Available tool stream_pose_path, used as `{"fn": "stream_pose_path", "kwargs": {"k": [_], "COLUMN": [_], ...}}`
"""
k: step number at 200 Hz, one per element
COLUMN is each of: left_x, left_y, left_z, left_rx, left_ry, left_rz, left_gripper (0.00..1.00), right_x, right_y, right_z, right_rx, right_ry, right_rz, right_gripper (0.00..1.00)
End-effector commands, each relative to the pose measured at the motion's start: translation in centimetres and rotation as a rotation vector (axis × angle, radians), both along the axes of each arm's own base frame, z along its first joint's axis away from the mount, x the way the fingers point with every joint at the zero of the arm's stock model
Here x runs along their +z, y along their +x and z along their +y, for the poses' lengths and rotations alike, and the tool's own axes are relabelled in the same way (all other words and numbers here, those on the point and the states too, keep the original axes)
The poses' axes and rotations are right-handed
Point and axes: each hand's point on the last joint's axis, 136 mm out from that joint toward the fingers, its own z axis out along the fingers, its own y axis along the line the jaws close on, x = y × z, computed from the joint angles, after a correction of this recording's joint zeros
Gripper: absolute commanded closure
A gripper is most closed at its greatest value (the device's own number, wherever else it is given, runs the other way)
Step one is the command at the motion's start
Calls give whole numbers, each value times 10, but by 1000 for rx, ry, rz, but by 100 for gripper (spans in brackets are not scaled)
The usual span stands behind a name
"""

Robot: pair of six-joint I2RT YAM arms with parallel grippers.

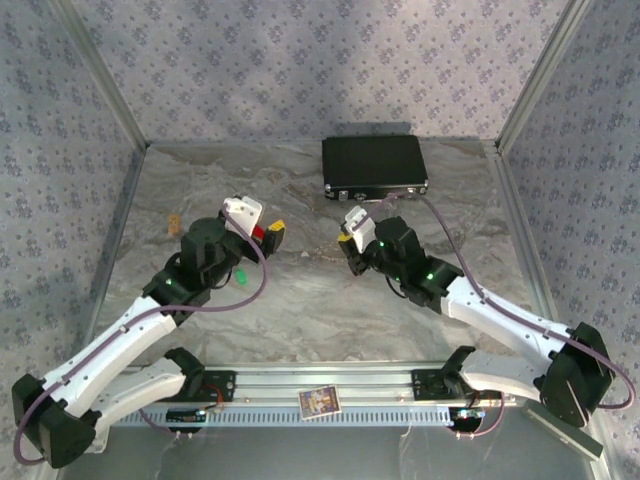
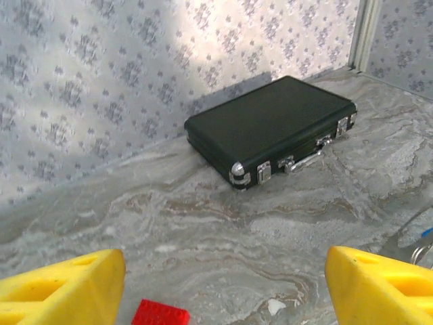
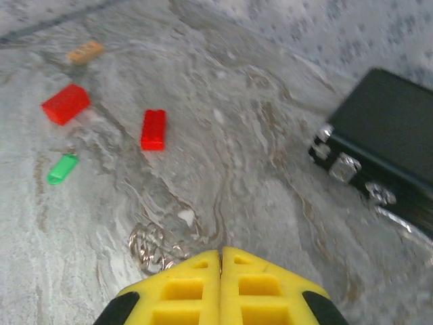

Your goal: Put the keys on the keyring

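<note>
I read the left gripper point(image 2: 225, 265) as wide open. Its two blocky yellow fingers point(image 2: 64, 288), matt plastic with moulded recesses, sit in the bottom corners of the left wrist view with nothing gripped between them. The right gripper point(image 3: 221, 254) is closed, its ribbed yellow fingers pressed flat together along a hairline seam.

The thin silvery wire keyring point(image 3: 152, 245) shows as loose, glinting loops against the grey marbled tabletop point(image 3: 270, 176), just ahead and to the left of the right gripper's tip. I cannot tell whether it touches the fingers. The small key with the glossy green plastic head point(image 3: 62, 168) lies flat further left, well apart from the keyring. Beyond it are a studded red plastic brick point(image 3: 65, 104), a second red brick point(image 3: 153, 128) and a blurred tan brick point(image 3: 85, 52).

The left wrist view adds a bright metal strand point(image 2: 406, 245) at its right edge, with a blue sliver point(image 2: 426, 232) beside it, too cut off for me to name. The overhead view places the green key close beside the left arm's wrist, with the two grippers facing each other mid-table, apart.

The hard rectangular black case point(image 2: 270, 128) has a smooth matt shell, chromed corner caps, two latches and a metal handle. It sits by the far patterned wall with its lid shut, so its contents are hidden from me.
</note>
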Motion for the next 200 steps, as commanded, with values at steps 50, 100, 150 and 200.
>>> {"fn": "stream_pose_path", "kwargs": {"k": [50,100,150,200], "left_x": [-1,-25,-49,-56], "left_y": [-15,-46,-80,-91], "left_z": [-34,-57,-79,-84], "left_rx": [-373,-574,-728,-779], "left_ry": [28,111,144,126], "left_rz": [-42,-68,-105,-88], "left_gripper": [40,51,54,55], "right_x": [26,26,19,9], "right_y": [-42,-60,-81,-94], "right_z": [37,38,40,40], "right_rx": [426,545,656,704], "right_ry": [33,37,32,2], "right_rz": [-184,-224,-218,-172], "right_gripper": [100,100,100,100]}}
